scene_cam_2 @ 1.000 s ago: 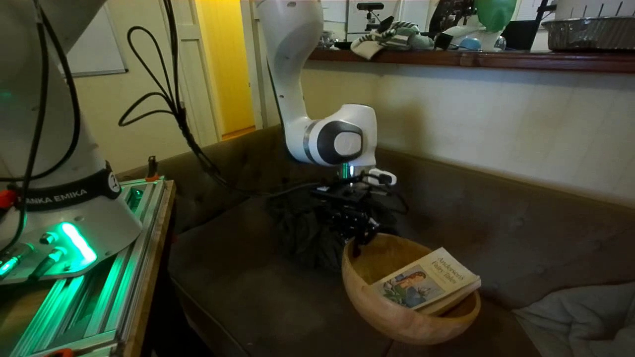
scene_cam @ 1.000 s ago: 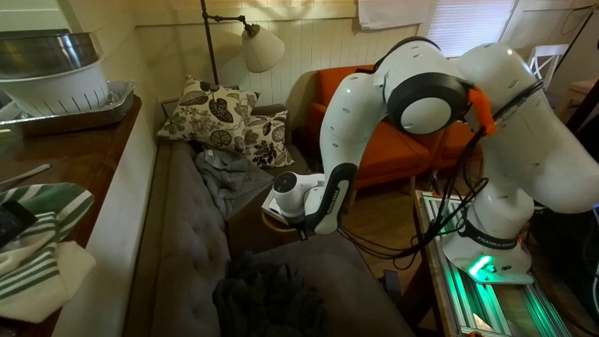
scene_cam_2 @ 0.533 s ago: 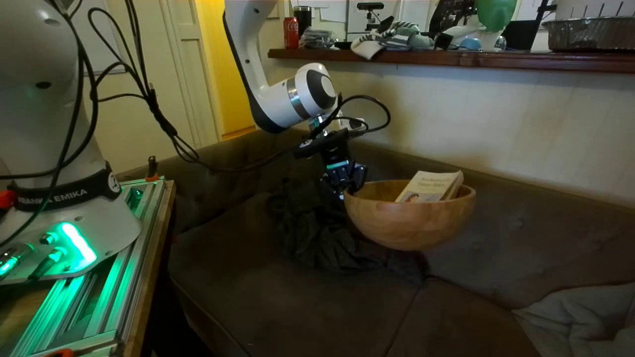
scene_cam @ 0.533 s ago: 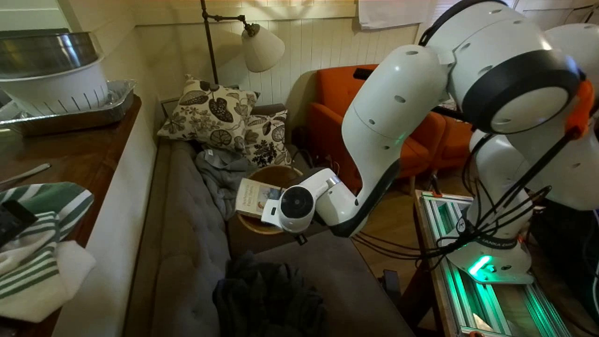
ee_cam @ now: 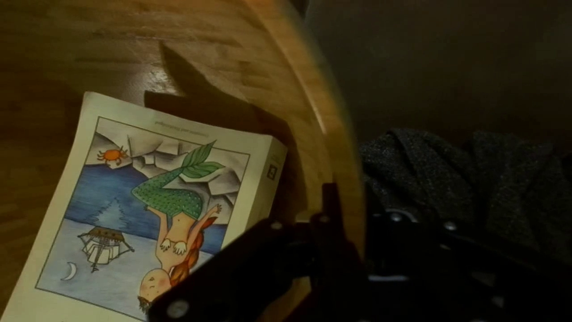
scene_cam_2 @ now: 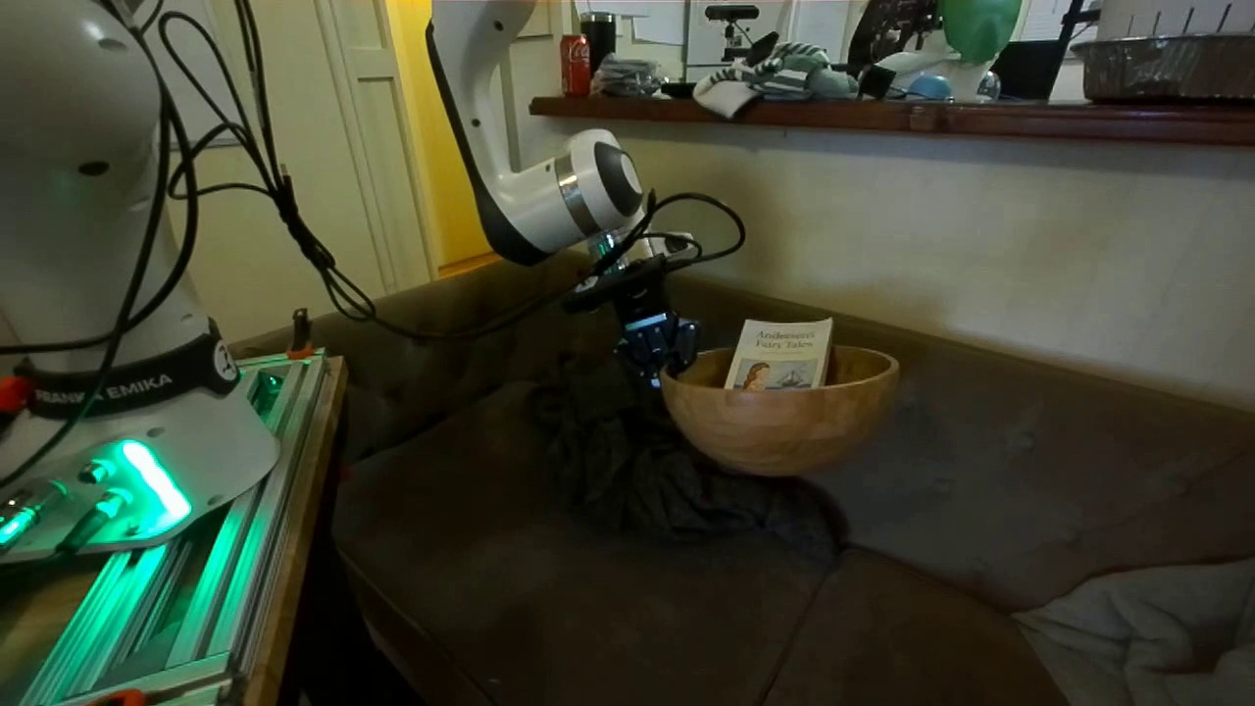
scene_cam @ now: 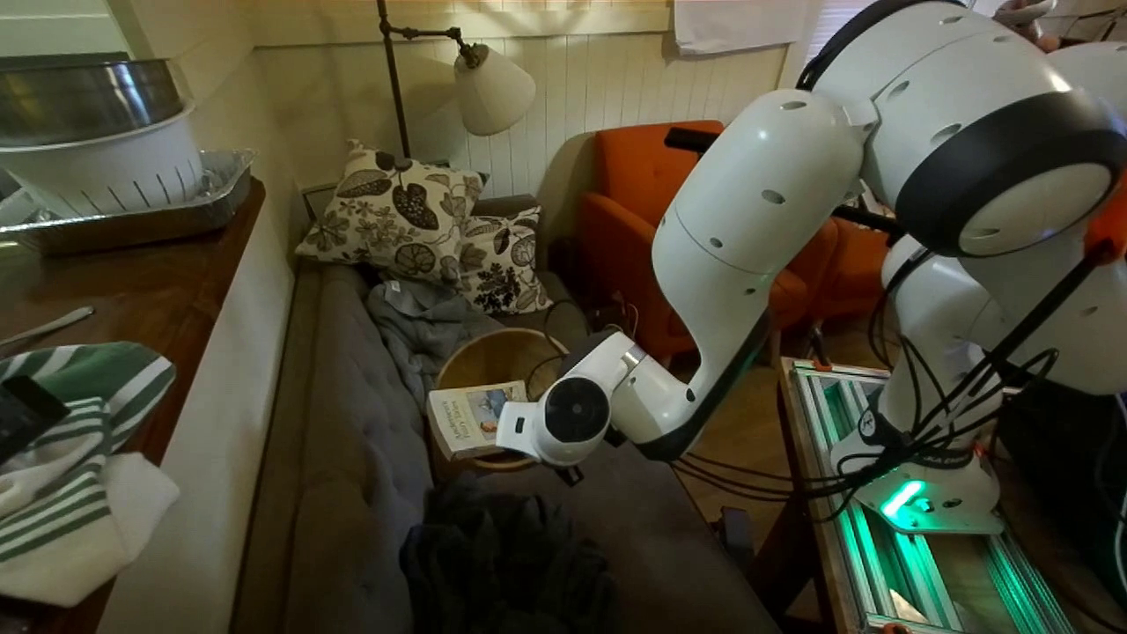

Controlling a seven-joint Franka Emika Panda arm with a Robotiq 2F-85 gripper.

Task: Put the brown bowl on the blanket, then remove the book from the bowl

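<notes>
the black two-fingered gripper is clamped on the rim of the round tan-brown wooden bowl, its fingers astride the wall. the bowl seems to hang above the brown tufted sofa, with the cream-covered paperback book tilted inside it. the next move turns on this: in the wrist view the black fuzzy crumpled blanket lies outside the rim, on the gripper's side, while the bowl's body reaches the opposite way. so the gripper likely has to cross past the blanket before the base sits over it.
</notes>
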